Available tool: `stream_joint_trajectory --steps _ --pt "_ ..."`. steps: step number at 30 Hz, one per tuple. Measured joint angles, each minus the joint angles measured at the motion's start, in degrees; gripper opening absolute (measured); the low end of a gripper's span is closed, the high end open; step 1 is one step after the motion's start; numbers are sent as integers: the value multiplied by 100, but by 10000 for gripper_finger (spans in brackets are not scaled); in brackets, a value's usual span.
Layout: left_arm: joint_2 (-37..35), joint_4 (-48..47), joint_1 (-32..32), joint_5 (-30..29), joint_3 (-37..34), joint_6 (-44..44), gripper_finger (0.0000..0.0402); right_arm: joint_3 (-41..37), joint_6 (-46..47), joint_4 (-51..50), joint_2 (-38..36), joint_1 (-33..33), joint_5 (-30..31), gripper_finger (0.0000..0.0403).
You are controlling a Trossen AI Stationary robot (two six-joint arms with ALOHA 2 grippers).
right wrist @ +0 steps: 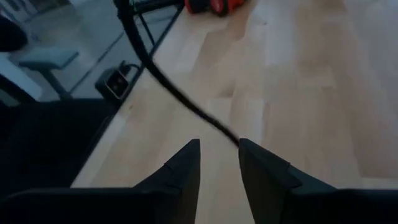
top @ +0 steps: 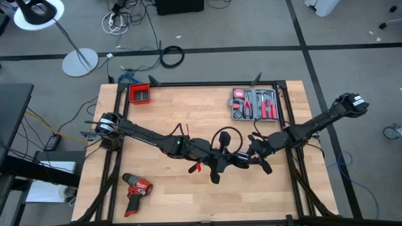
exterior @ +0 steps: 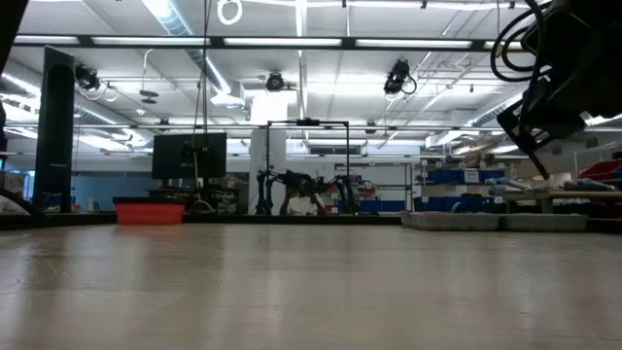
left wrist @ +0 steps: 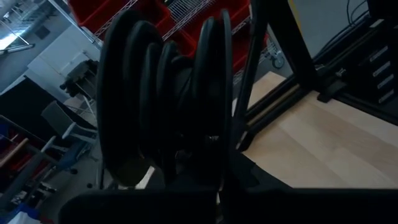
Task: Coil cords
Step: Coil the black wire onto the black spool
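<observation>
The cord (left wrist: 168,87) is a thin black coil of several turns, standing on edge right in front of my left gripper (top: 218,162), which is shut on it at the table's middle. In the high view one loop of the cord (top: 227,135) shows beside the gripper. My right gripper (right wrist: 219,144) is open just to the right of the left one (top: 254,154). A single strand of the cord (right wrist: 168,87) runs over the table up to its fingertips. My left gripper holds the coil at its lower part (left wrist: 180,155), with several turns together. The coil and the gripper's own body hide the fingers. The coil stands upright before the gripper, clear of the table. My right gripper: the strand ends at one fingertip (right wrist: 244,147), and I cannot tell whether they touch.
A red drill (top: 137,187) lies near the table's front left. A red bin (top: 140,94) sits at the far left and an open tool case (top: 254,105) at the far right. Black frame rails (top: 286,103) border the table. Bare wood (top: 251,194) lies along the near side.
</observation>
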Motion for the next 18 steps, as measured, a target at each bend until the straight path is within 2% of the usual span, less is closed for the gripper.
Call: stream_joint_trajectory --steps 5,18 --pt "0 72 0 -1 0 4 1 0 -82 20 211 127 309 111" --pt "0 83 0 -39 0 17 1 2 -37 246 876 130 323 108"
